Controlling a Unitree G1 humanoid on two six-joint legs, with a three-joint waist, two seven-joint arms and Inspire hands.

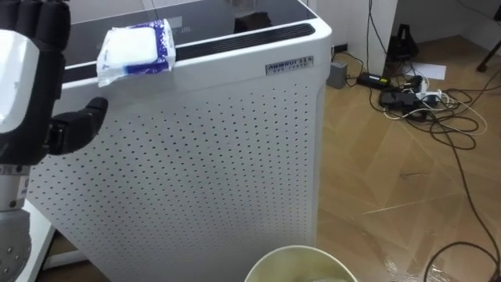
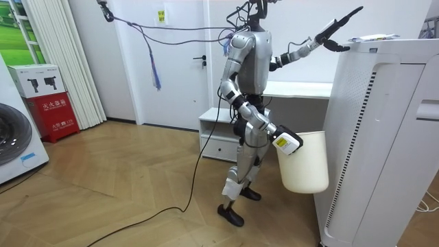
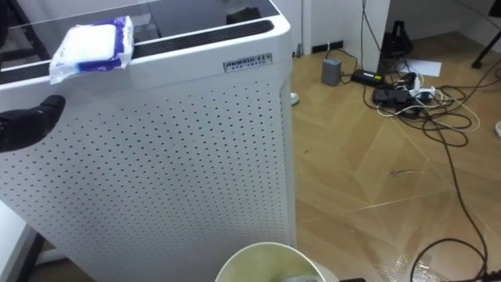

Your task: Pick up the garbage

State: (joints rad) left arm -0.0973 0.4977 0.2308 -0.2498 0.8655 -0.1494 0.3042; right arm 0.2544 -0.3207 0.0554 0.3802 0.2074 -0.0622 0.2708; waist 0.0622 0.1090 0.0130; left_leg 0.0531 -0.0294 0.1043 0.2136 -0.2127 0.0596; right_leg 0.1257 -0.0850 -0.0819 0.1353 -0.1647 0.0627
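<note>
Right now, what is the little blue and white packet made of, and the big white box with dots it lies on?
The packet looks like thin soft plastic wrap, slightly shiny and crinkled at the ends, probably with tissues inside. The big white box looks like hard matte plastic or painted metal: smooth, with rows of punched holes.

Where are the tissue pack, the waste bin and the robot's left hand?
tissue pack (image 1: 135, 51): left eye view, middle of its white face.
waste bin (image 2: 305, 165): room view, its outer wall.
left hand (image 1: 78, 125): left eye view, its dark thumb.
</note>
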